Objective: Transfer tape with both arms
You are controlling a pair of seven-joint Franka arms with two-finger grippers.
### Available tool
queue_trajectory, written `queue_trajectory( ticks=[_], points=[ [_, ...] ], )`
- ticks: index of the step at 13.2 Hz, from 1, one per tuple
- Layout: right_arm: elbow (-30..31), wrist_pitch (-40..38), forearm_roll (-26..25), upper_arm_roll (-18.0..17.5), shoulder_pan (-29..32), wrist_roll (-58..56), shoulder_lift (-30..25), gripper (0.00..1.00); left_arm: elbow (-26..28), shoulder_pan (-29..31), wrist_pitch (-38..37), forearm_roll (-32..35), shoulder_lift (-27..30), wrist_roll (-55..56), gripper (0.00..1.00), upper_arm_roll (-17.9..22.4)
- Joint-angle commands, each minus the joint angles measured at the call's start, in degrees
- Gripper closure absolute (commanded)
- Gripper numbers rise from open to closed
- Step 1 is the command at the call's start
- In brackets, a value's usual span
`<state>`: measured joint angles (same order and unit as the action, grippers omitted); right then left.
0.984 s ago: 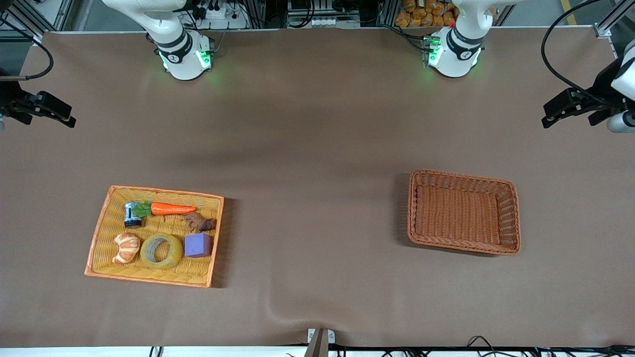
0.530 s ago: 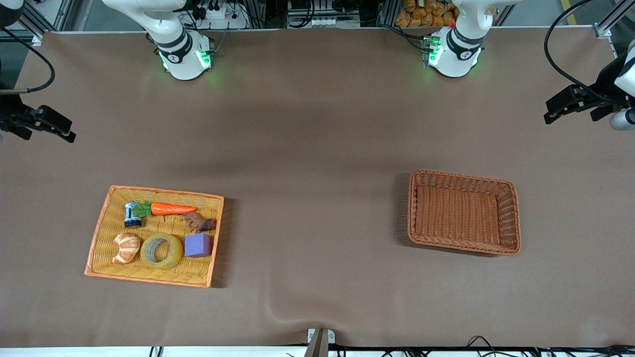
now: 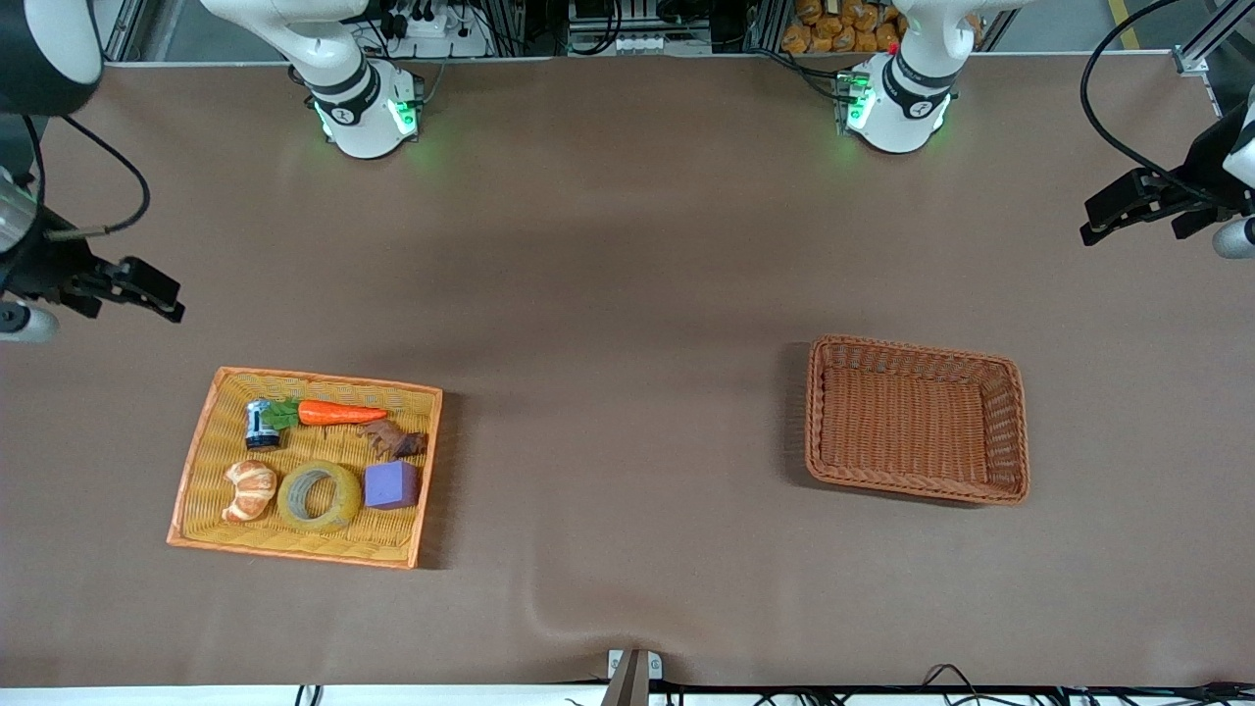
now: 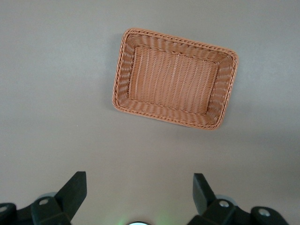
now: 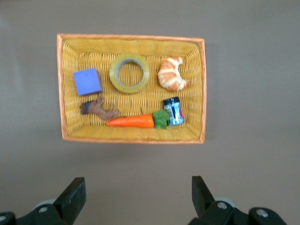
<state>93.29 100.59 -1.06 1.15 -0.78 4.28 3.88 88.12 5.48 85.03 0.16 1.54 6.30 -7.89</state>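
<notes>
**Both arms high, tape in its tray**

I had the right gripper (image 3: 147, 291) up over bare table near the yellow tray (image 3: 196, 451), jaws spread wide and empty. The left gripper (image 3: 1113, 211) hung over the table near the empty brown basket, equally wide, holding nothing. The tape (image 3: 319, 496) lay flat in the tray between the croissant (image 3: 249, 489) and the purple cube (image 3: 391, 484). Both arms' upper links ran out of frame.

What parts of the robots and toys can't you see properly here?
- Both arms: front view, their upper parts are cut off by the picture's edges.
- Small can: its label is too small to read in any view.
- Brown toy: too small to tell what animal it is.
- Tape: fully visible.
</notes>
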Motion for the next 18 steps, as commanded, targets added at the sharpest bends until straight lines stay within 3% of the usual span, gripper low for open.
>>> queue_trajectory(
  ticks=[1, 5, 11, 15, 18],
  points=[
    [-2.4, 5.1, 0.0, 0.3, 1.1, 1.1, 7.2, 0.0, -0.1, 0.1, -0.8, -0.7, 0.2, -0.6, 0.0, 0.1],
    [-3.0, 10.0, 4.7, 0.3, 3.1, 3.5, 15.0, 0.0, 0.0, 0.1, -0.9, -0.7, 0.0, -0.8, 0.0, 0.0],
    [-13.5, 10.2, 5.6, 0.3, 4.2, 17.4, 31.4, 0.0, -0.1, 0.1, -0.8, -1.4, -0.3, -0.5, 0.0, 0.0],
    [-14.4, 14.8, 4.8, 0.3, 1.5, 29.0, 36.3, 0.0, -0.1, 0.1, -0.8, -1.5, -0.3, -0.4, 0.0, 0.0],
    [-14.4, 19.2, 5.0, 0.3, 1.5, 30.7, 40.6, 0.0, -0.1, 0.3, -0.9, -1.5, 0.0, -0.8, 0.0, 0.0]
  ],
)
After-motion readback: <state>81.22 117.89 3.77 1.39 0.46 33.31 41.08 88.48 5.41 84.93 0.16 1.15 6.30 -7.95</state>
